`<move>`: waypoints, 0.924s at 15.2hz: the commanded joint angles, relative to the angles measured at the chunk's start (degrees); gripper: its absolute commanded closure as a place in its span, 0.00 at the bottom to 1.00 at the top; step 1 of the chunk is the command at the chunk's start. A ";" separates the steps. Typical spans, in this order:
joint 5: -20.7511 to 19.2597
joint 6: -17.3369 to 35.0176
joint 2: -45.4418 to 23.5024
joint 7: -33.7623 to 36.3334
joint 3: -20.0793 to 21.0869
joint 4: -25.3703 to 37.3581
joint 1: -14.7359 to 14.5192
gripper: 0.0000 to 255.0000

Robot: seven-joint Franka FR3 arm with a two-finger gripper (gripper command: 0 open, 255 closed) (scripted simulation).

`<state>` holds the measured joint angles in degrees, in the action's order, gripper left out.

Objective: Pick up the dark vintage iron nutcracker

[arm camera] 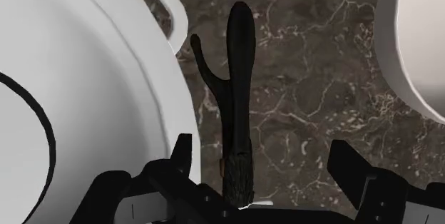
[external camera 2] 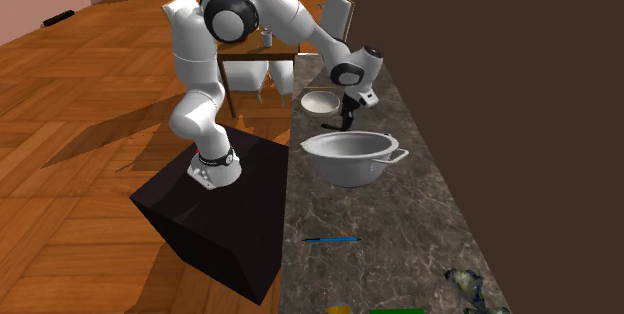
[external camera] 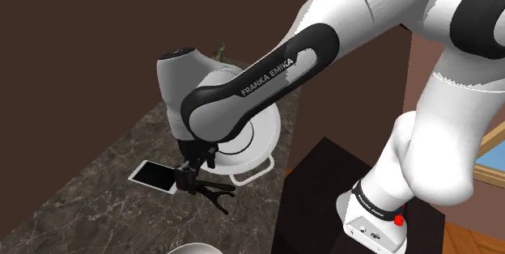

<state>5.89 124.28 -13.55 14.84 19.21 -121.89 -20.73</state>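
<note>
The dark nutcracker (arm camera: 239, 94) lies flat on the dark marble counter (arm camera: 307, 101), its two slim handles pointing away from the hand and its ridged head end nearest the wrist. My black gripper (arm camera: 265, 151) is open and straddles that head end; neither finger touches it, and it sits closer to one fingertip (arm camera: 183, 148) than to the other. In the shoulder view the gripper (external camera: 193, 175) hangs low over the nutcracker (external camera: 217, 193), beside a big white pot. From the second exterior view the gripper (external camera 2: 347, 112) stands over the nutcracker (external camera 2: 342, 124).
A large white two-handled pot (external camera: 255, 135) (external camera 2: 350, 154) stands right beside the nutcracker. A smaller white bowl (external camera 2: 320, 102) (arm camera: 421, 44) sits on its other side. A flat white-framed tablet with a black screen lies by the gripper. A blue pen (external camera 2: 330, 239) lies further along the counter.
</note>
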 commanded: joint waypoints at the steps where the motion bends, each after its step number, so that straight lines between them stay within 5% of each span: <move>1: -2.03 2.55 -2.19 0.09 -0.57 0.35 -0.28 0.00; 9: -3.21 6.90 -5.97 0.45 -0.98 -0.35 -0.66 0.00; 10: -3.27 6.95 -6.15 0.47 -1.02 -0.23 -0.67 1.00; 14: -3.21 6.81 -5.94 0.50 -0.97 -0.28 -0.68 1.00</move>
<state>2.73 131.15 -19.34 15.31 18.36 -122.02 -21.48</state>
